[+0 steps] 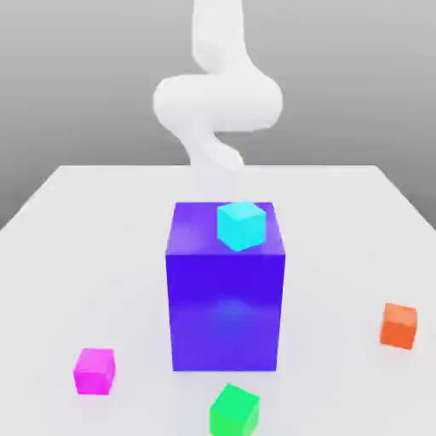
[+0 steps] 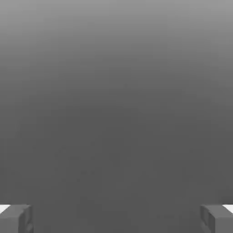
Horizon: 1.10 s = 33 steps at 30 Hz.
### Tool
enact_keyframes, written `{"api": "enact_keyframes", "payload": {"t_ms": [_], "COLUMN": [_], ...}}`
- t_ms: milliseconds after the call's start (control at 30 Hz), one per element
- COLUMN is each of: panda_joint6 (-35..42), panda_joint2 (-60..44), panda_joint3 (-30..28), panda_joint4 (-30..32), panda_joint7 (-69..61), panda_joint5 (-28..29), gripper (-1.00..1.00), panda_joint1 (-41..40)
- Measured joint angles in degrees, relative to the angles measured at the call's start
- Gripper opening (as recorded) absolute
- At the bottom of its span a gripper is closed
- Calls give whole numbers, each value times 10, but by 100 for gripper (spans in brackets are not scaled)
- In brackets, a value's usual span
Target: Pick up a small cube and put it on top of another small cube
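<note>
Rising behind big block, arm bent.

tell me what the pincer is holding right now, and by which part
Nothing is held. The pincer stands wide open with only grey background between its fingers. The small magenta cube sits untouched on the table.

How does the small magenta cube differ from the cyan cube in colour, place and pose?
The magenta cube is pink-purple; the cyan cube is light blue. The magenta cube rests low on the white table, near the exterior view's left; the cyan cube sits high on top of the big blue-violet block. The cyan cube looks turned against the block's edges. Both are small and glossy, and nothing holds either.
</note>
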<state>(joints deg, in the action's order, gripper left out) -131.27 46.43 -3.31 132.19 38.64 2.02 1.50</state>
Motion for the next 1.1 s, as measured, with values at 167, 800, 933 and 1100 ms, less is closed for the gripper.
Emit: {"api": "enact_keyframes", "payload": {"t_ms": [167, 800, 933, 1100], "panda_joint6": [8, -1, -11, -28], "panda_joint2": [8, -18, -35, -63], "panda_joint3": [-66, -324, -383, -462], "panda_joint4": [9, 51, 61, 74], "panda_joint7": [-151, -704, -819, -962], "panda_joint5": [36, 172, 200, 235], "gripper": [0, 0, 0, 0], "panda_joint1": [27, 148, 181, 231]}}
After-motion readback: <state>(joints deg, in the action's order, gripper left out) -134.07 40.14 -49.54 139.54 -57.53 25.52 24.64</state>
